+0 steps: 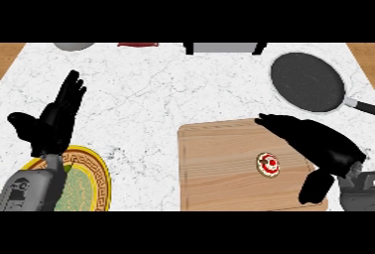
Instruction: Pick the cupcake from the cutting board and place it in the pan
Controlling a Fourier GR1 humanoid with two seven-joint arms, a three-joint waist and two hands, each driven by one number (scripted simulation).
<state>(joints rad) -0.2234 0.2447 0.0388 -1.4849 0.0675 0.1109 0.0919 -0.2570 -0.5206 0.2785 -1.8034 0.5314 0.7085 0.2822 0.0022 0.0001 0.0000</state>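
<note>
A small cupcake (pixel 269 164) with white icing and a red top lies on the wooden cutting board (pixel 219 168) at the lower middle. My right hand (pixel 316 144) hovers over the board's right side, just right of the cupcake, fingers stretched toward the upper left and thumb hanging down; it holds nothing. The dark round pan (pixel 307 81) sits at the upper right, its handle pointing right. My left hand (pixel 55 119) rests open at the left, fingers up.
A green plate with a yellow patterned rim (pixel 99 173) lies under my left forearm at the lower left. Along the far edge stand a grey bowl (pixel 73 46), a red item (pixel 138 44) and a grey appliance (pixel 223 47).
</note>
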